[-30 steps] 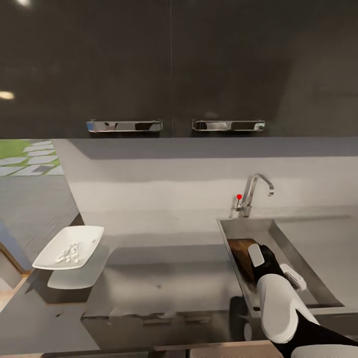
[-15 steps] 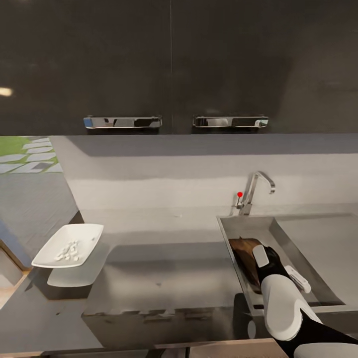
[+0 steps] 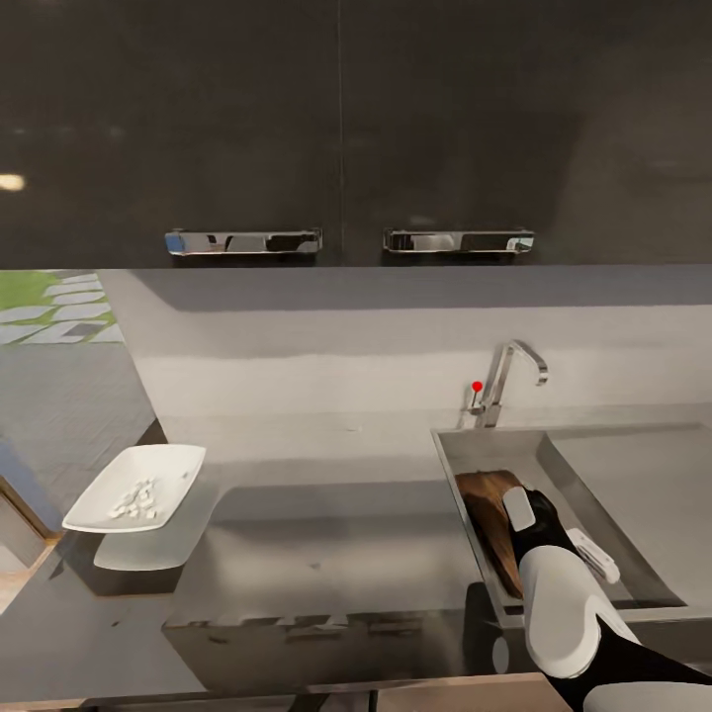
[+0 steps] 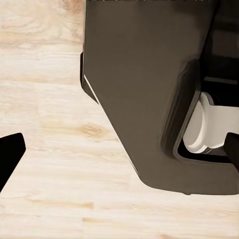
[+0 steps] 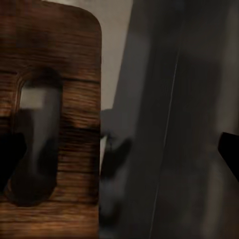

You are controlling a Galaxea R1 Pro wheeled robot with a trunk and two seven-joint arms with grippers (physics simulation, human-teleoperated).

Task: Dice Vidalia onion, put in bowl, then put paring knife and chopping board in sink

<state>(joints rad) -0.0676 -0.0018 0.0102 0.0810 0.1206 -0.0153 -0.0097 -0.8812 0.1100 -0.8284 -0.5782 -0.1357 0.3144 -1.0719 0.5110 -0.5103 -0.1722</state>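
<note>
Since a second ago, barely anything moved apart from the right arm. Drawn back a little toward the near rim: the white-sleeved right arm, with the brown wooden chopping board (image 3: 491, 519) now showing more of its length.

Lies inside the grey steel sink (image 3: 583, 494), along the basin's left wall and apparently tilted against it. Looks like the release and withdrawal at the end of the task. Right gripper (image 5: 119, 157) spread wide, dark fingertips at opposite edges of the wrist view, holding nothing, the board's handle hole just off to one side. Left gripper (image 4: 119, 152) likewise parted and empty, hanging over the pale wood floor (image 4: 50, 124) beside the robot's dark base (image 4: 149, 89).

To finish well: lift straight up and back, keep the fingers wide, avoid catching the board's edge or the basin wall, and steer clear of the chrome tap with the red knob (image 3: 509, 381).

Elsewhere, a long glossy grey countertop (image 3: 326, 534), mirror-like. At its left end the white squarish bowl (image 3: 173, 457) with small pale diced onion pieces (image 3: 135, 499) in it, well apart from the sink. Behind, a plain grey backsplash (image 3: 326, 366); above, glossy dark wall cabinets (image 3: 336, 119) with chrome bar handles (image 3: 244, 241).
</note>
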